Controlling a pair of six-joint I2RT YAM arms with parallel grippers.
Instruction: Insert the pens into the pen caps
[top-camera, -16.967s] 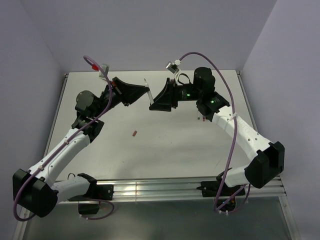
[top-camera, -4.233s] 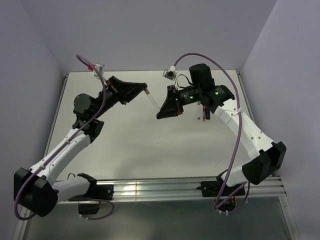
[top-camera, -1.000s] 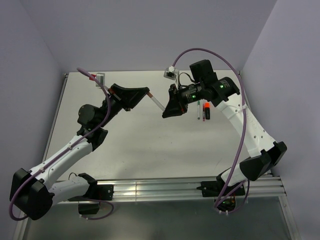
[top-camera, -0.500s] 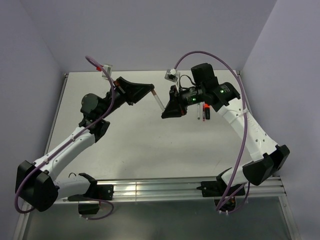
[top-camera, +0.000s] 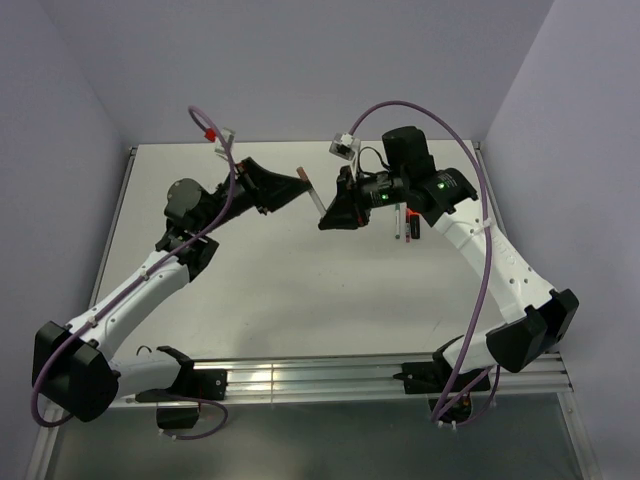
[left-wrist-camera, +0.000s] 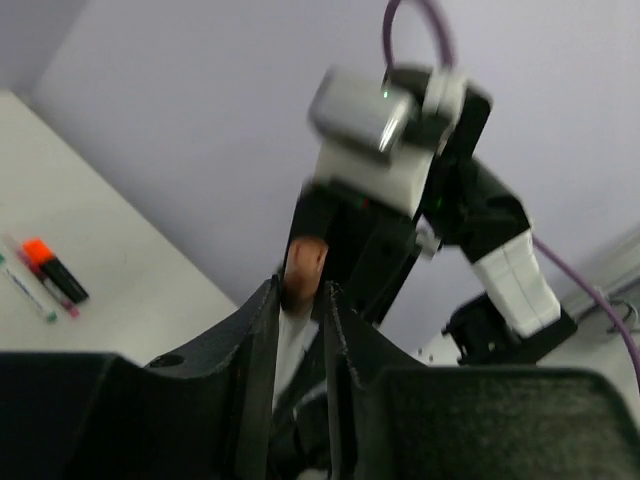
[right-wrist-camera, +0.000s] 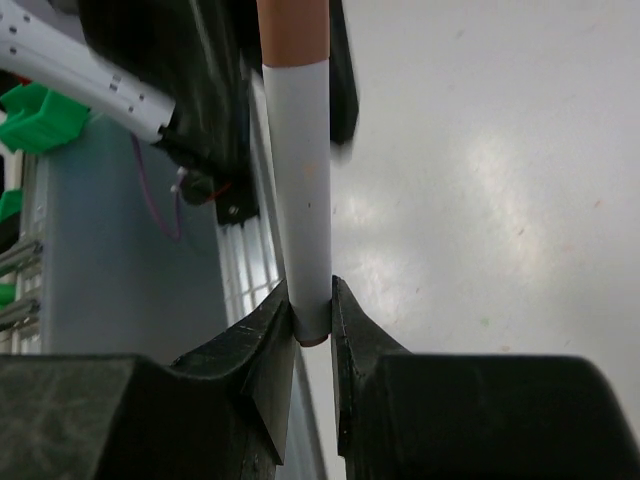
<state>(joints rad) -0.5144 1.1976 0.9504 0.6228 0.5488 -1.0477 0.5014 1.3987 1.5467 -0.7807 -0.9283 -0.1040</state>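
Now the thin white plastic pen (right-wrist-camera: 303, 200) hangs in the air over the far middle of the pale desk (top-camera: 300, 300). In the top view, the small brownish-red plastic cap (left-wrist-camera: 303, 265) sits on the pen's 11 o'clock end. The right jaws are closed tight on the pen's other end, at 5 o'clock. The left jaws stand close on both sides of the cap, but I cannot tell if they are squeezing it or only lying next to it.

What could go wrong? The cap may not be pushed all the way on. If the left jaws let go then, the cap could slip off and fall to the desk. If the left arm pulls away while its jaws rub the cap, it could drag the cap off. The pen is held only near its end, so a sideways bump could tip it in the right jaws or knock it loose.

At 3 o'clock from the right jaws, the short black marker with an orange tip (top-camera: 413, 222) lies on the desk, with other thin pens (top-camera: 399, 222) just beside it. A low swing of the right arm could push them about.
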